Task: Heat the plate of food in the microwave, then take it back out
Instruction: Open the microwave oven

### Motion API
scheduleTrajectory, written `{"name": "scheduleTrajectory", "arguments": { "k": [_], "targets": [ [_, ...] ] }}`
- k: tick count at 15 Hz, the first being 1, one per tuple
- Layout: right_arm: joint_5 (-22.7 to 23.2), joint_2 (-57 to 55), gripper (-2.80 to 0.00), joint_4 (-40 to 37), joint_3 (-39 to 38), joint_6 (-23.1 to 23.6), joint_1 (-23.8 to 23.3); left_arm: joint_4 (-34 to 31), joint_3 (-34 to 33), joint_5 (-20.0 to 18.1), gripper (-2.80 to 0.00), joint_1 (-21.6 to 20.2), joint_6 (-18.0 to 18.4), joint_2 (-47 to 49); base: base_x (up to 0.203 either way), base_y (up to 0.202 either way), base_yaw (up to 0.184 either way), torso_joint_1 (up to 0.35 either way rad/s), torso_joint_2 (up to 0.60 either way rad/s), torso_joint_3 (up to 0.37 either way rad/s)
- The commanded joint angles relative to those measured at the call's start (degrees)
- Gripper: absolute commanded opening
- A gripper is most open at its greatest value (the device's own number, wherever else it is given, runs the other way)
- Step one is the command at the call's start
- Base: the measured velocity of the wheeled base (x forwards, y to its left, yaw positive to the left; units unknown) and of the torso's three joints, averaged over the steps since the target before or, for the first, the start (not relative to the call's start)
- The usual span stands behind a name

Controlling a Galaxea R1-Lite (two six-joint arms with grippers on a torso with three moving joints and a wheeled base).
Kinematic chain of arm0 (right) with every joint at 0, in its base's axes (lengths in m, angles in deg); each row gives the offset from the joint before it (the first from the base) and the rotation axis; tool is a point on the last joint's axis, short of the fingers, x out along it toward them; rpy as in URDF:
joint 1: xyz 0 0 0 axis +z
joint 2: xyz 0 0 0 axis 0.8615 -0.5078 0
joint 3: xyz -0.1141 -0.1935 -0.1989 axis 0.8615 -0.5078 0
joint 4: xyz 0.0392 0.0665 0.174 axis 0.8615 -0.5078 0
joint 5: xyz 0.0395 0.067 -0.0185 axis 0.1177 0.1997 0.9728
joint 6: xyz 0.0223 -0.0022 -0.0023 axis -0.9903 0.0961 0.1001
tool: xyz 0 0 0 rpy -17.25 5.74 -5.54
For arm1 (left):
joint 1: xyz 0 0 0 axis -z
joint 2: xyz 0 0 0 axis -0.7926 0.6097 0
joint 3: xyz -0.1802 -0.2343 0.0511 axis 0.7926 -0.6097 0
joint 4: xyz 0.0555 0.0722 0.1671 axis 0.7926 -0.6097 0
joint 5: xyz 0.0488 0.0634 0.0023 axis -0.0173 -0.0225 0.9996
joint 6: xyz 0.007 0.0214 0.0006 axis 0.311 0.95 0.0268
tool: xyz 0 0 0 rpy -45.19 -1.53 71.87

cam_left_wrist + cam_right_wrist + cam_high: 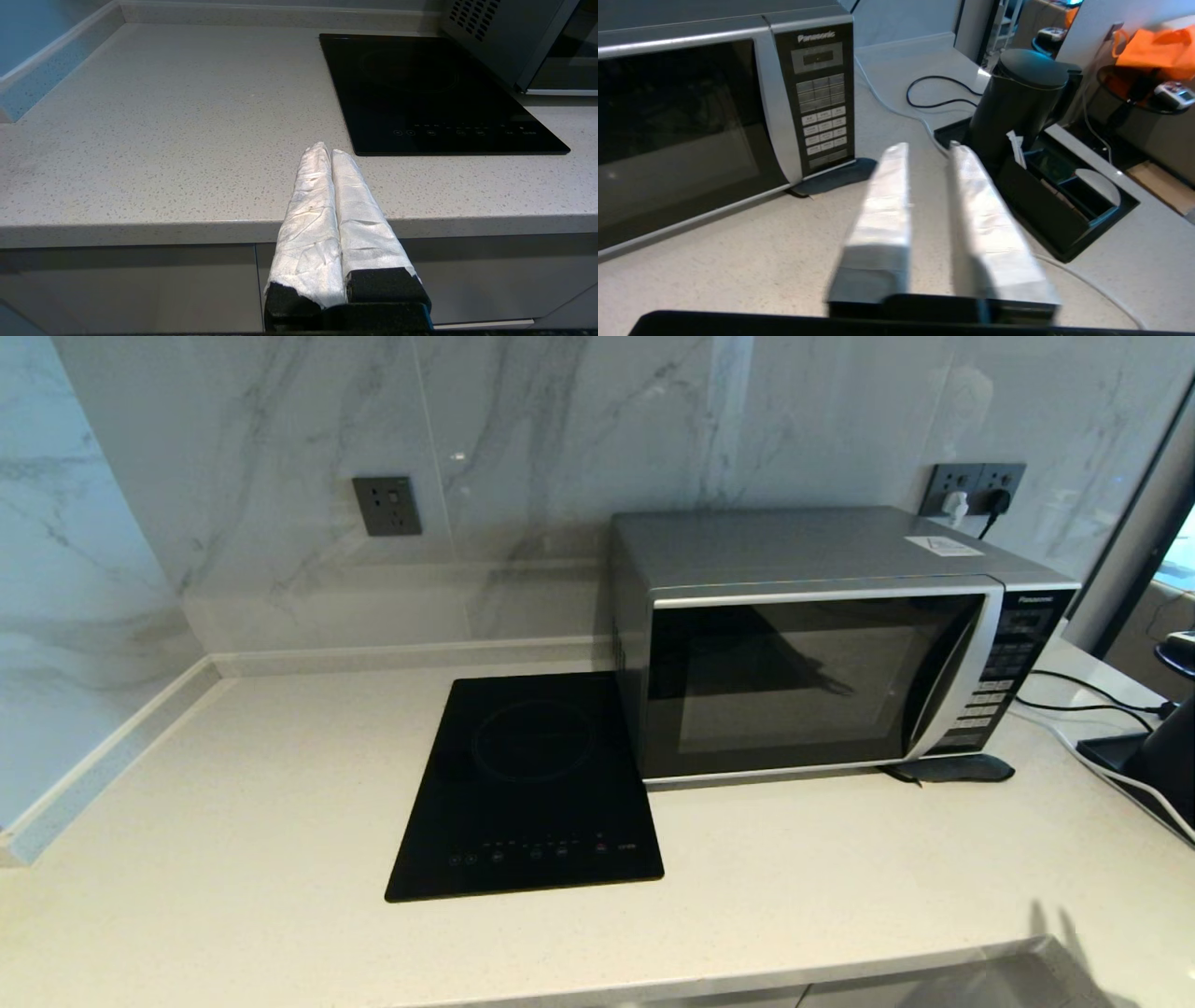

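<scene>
Head view: microwave (pixel 822 644) at back right of countertop (pixel 233 859), door closed, glass dark, contents not discernible; plate of food nowhere visible. Black cooktop (pixel 527 789) just left of it, black kettle (pixel 1017 100) on tray (pixel 1064 205) with cables to its right. Left gripper (pixel 327 151) at counter's front edge, jaws together. Right gripper (pixel 927 149) before button panel (pixel 822 98), jaws apart, empty.

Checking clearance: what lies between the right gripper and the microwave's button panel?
A flat black pad on the countertop separates the right gripper from the microwave panel, per the right wrist view.
</scene>
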Motion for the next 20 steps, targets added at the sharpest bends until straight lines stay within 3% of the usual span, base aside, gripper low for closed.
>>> {"name": "scheduleTrajectory", "arguments": {
  "k": [1, 5, 8, 9, 12, 14, 17, 20],
  "targets": [
    [2.6, 0.0, 0.0, 0.1, -0.7, -0.2, 1.3, 0.0, 0.0, 0.0, -2.8, 0.0, -0.1, 0.1, 0.0, 0.0, 0.0, 0.0, 0.0, 0.0],
    [4.6, -2.9, 0.0, 0.1, -2.0, -3.7, 3.7, 0.0, 0.0, 0.0, -2.8, 0.0, -0.1, 0.1, 0.0, 0.0, 0.0, 0.0, 0.0, 0.0],
    [1.7, -9.6, 0.0, 0.1, -1.7, -3.5, 4.8, 0.0, 0.0, 0.0, -2.8, 0.0, -0.1, 0.1, 0.0, 0.0, 0.0, 0.0, 0.0, 0.0],
    [-2.2, -12.6, 0.0, 0.1, -1.4, -2.5, 5.0, 0.0, 0.0, 0.0, -2.8, 0.0, 0.0, 0.1, 0.0, 0.0, 0.0, 0.0, 0.0, 0.0],
    [-23.7, -20.4, 0.0, 0.2, 1.5, -0.3, 7.9, 0.0, 0.0, 0.0, -2.8, 0.0, -0.1, 0.1, 0.0, 0.0, 0.0, 0.0, 0.0, 0.0],
    [-35.1, -25.0, 0.0, 0.2, 3.8, 0.1, 10.6, 0.0, 0.0, 0.0, -2.8, 0.0, -0.1, 0.1, 0.0, 0.0, 0.0, 0.0, 0.0, 0.0],
    [-43.2, -31.9, 0.0, 1.9, 8.3, -0.6, 14.3, 0.0, 0.0, 0.0, -2.8, 0.0, -0.1, 0.1, 0.0, 0.0, 0.0, 0.0, 0.0, 0.0],
    [-47.0, -42.3, 0.0, 12.3, 11.7, -0.6, 16.1, 0.0, 0.0, 0.0, -2.8, 0.0, -0.1, 0.1, 0.0, 0.0, 0.0, 0.0, 0.0, 0.0]
  ]
}}
